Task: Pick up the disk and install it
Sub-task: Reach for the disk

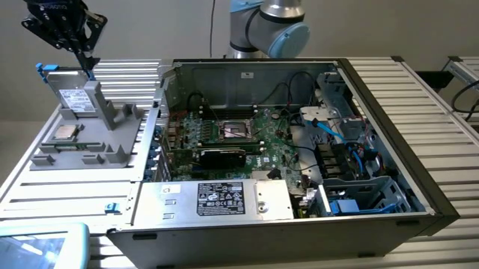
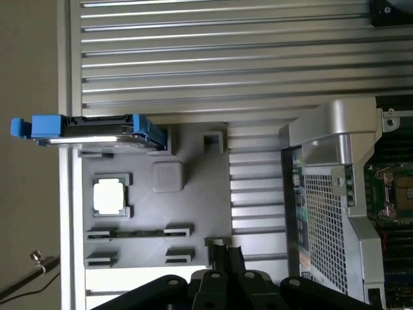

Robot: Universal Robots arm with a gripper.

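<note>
Robotics lab bench; ribbed aluminium table (image 1: 419, 95). Open black computer case (image 1: 299, 231), green motherboard (image 1: 277, 140); silver-and-blue robot arm (image 1: 277, 25) behind.

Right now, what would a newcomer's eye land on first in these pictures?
The open computer case with its green motherboard bared, mid-scene. On the grey fixture at the exterior view's left, the disk stands upright in its blue carrier, with the shut gripper hanging near its top edge.

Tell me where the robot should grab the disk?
Probably the top edge of the disk, coming straight down. It stands on edge in the grey holder: its lower part is tucked in, while the top, framed by the blue carrier, is free and thin enough to pinch.
</note>
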